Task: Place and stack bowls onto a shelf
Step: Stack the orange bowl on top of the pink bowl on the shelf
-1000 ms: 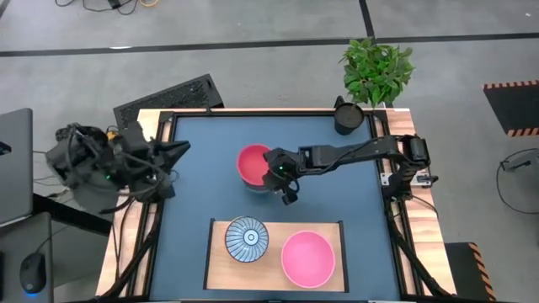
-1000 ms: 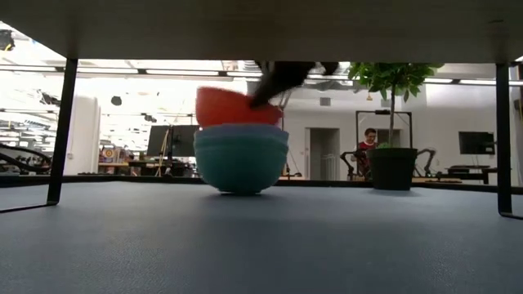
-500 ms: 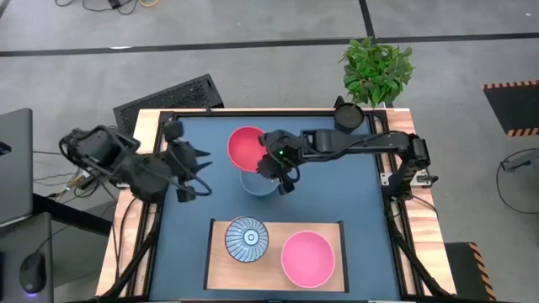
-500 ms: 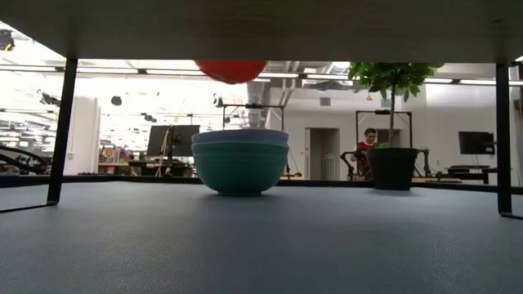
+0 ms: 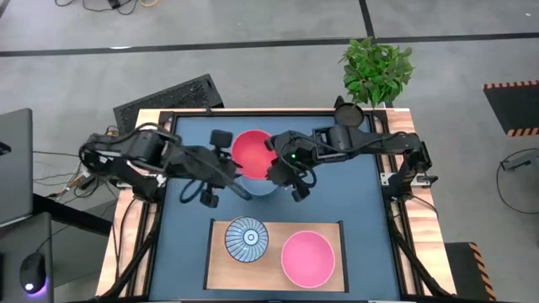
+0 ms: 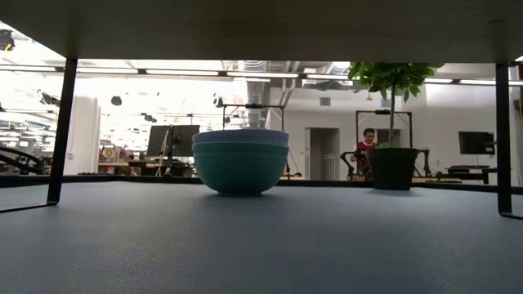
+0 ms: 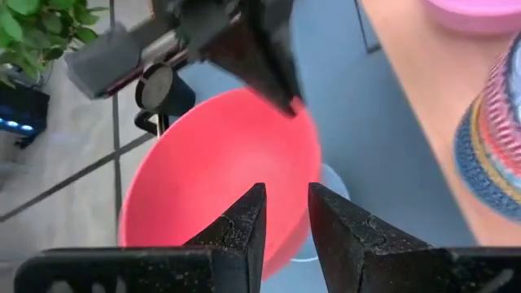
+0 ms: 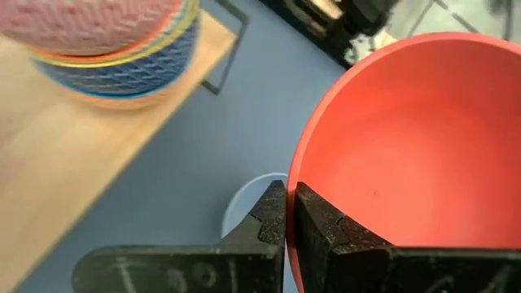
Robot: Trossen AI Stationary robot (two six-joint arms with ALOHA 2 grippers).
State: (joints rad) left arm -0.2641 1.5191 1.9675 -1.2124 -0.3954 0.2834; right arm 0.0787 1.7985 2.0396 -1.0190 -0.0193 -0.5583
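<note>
Along the near edge of the dark blue tabletop [image 5: 354, 210] the pale wooden shelf [image 5: 221, 261] is laid, its long side parallel to that edge and roughly centred between the two side rails. On its left half a blue-and-white radial-striped bowl [image 5: 247, 239] is set atop a stack of patterned bowls, whose sides are seen in the right wrist view; on its right half a plain pink bowl [image 5: 307, 258] is seated, near the shelf's right end. A bare band of tabletop is left between the shelf's far edge and the grippers, and open tabletop is left on either side of the shelf. Above the middle of the table a red bowl [image 5: 252, 153] is held aloft, tilted, its rim pinched between the closed fingers of the right gripper [image 8: 290, 213], which is reached in from the right edge. The left gripper [image 7: 286, 213] is brought in from the left edge and is poised just beside the red bowl's near rim, its fingers parted by a narrow gap with nothing seen between them. Directly beneath, a teal bowl [image 6: 240, 168] with a light-blue bowl [image 6: 240, 136] nested in it is stood on the tabletop, well clear of every edge. At the far right corner a potted plant [image 5: 376, 71] is stood.
</note>
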